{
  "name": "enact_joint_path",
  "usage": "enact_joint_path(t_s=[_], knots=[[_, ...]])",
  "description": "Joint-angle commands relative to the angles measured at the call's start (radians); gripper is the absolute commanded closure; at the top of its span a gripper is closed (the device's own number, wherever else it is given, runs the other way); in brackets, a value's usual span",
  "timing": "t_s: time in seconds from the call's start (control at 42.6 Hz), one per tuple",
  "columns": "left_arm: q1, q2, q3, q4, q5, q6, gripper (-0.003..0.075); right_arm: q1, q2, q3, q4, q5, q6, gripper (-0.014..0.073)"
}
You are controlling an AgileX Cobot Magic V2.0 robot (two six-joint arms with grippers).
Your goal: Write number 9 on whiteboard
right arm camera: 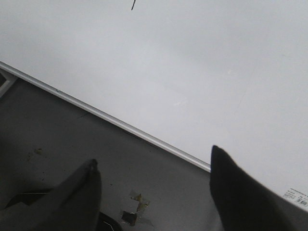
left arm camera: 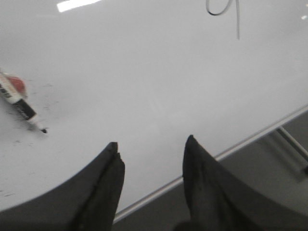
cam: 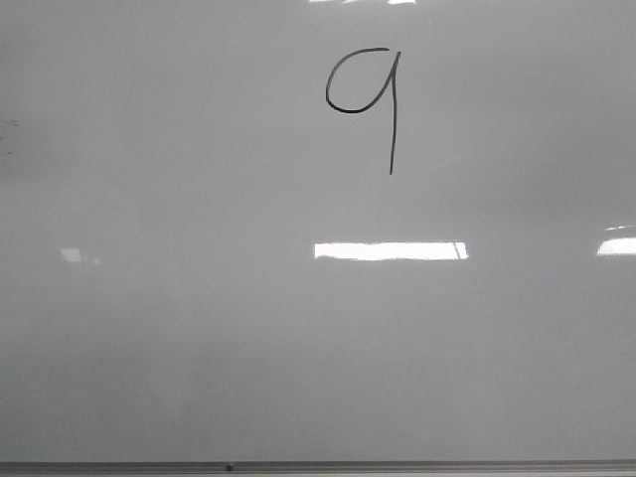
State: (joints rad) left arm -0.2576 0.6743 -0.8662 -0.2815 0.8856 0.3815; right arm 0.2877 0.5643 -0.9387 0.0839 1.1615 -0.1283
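Marker (left arm camera: 19, 103) lies on the whiteboard (cam: 199, 328), capless tip on the surface. My left tool (left arm camera: 153, 154) gapes, empty. Number 9 (cam: 366, 99) sits upper centre of front frame. My right tool (right arm camera: 154, 166) is spread wide, empty.

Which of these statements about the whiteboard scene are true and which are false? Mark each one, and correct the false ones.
1. A number 9 is drawn on the whiteboard. True.
2. The digit is drawn in red. False: the stroke is black.
3. The left claw grips the marker. False: it is open and empty; the marker lies on the board, apart from it.
4. The right claw is open and holds nothing. True.
5. The 9 sits in the lower half of the front view. False: it is in the upper half, slightly right of centre.
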Motion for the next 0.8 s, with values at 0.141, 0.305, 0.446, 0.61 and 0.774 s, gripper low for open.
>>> enact_joint_path(t_s=[0.141, 0.305, 0.446, 0.61, 0.774], knots=[[-0.077, -0.093, 0.001, 0.085, -0.016, -0.157, 0.0425, -0.004, 0.004, -0.019, -0.007, -0.057, -0.008, 0.0087], [-0.077, -0.099, 0.001, 0.132, -0.037, -0.21, 0.0425, -0.004, 0.004, -0.019, -0.007, -0.058, -0.008, 0.0087], [-0.077, -0.099, 0.001, 0.132, -0.037, -0.212, 0.0478, -0.004, 0.004, -0.019, -0.007, -0.055, -0.008, 0.0188], [-0.077, -0.099, 0.001, 0.132, -0.045, -0.212, 0.0676, -0.004, 0.004, -0.019, -0.007, -0.055, -0.008, 0.0514], [-0.077, -0.099, 0.001, 0.132, -0.052, -0.212, 0.0739, -0.004, 0.004, -0.019, -0.007, -0.058, -0.008, 0.0661]])
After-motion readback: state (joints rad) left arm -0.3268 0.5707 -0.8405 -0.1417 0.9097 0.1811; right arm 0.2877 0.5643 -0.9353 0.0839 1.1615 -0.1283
